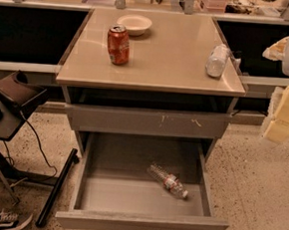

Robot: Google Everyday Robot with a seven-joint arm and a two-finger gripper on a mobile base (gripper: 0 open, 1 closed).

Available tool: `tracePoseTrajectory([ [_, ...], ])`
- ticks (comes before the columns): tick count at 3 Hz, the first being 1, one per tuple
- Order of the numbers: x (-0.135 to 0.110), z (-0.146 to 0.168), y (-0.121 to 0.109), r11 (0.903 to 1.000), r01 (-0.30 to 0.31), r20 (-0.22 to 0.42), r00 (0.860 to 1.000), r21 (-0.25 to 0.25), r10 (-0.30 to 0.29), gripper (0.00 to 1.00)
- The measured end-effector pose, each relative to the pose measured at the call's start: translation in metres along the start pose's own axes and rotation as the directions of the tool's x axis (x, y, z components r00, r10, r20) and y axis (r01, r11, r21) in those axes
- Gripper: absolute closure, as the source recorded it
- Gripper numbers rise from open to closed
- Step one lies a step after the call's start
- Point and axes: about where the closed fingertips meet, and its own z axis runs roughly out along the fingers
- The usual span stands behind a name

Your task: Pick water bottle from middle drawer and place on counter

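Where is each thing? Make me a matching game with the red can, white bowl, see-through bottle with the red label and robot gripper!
Things:
1. red metal soda can
2. round white bowl
3. clear plastic water bottle with red label
4. pale gripper

Places:
A. lying in the open grey middle drawer
B. at the view's right edge, off the counter
C. upright on the glossy beige counter, left side
D. at the back of the counter

Pairs: 1-C, 2-D, 3-A, 4-B.
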Motion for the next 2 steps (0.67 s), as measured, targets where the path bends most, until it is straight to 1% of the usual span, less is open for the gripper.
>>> tracePoseTrajectory([
  [2,-0.0037,0.0033,0.0010,1.0000,0.008,-0.001,1.000,-0.003,-0.008,0.00],
])
